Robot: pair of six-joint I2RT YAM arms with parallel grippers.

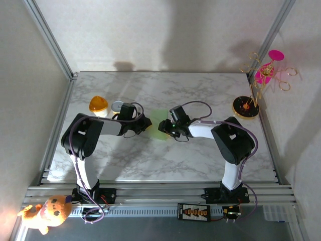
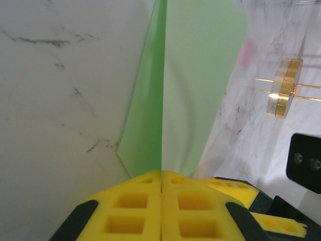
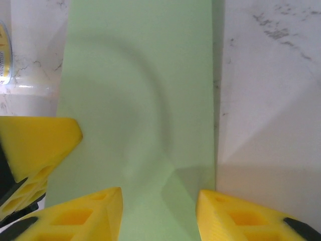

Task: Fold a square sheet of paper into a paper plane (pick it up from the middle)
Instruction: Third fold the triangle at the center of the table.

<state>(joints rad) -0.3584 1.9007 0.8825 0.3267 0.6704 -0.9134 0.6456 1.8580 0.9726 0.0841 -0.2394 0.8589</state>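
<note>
We see the thin, matte, pale green sheet of paper (image 1: 158,122) at the middle of the white marble table (image 1: 200,90), between the two grippers. From the left wrist the sheet of paper (image 2: 200,75) rises off the table in two panels that meet along a sharp vertical crease. From the right wrist the sheet of paper (image 3: 140,100) shows as a plain broad strip with a soft curved shadow across it.

On the table's left, near the left arm, stand an orange-lidded cup (image 1: 99,104) and a small round tin with a pale top (image 1: 117,106). Both are covered, so we cannot tell what is in them.

The left gripper (image 2: 161,175) has its yellow foam pads pressed flat together, and the crease runs straight into the seam between them, so it is pinching the paper. Seen from above, the left gripper (image 1: 145,122) sits at the sheet's left edge.

The right gripper (image 3: 159,201) has its yellow pads parted, with the paper showing in the gap. We cannot tell whether they touch it. Seen from above, the right gripper (image 1: 164,125) sits at the sheet's right edge.

A pink-and-gold ornament stand (image 1: 261,75) sits at the far right corner, and an orange plush toy (image 1: 47,213) at the near left.
</note>
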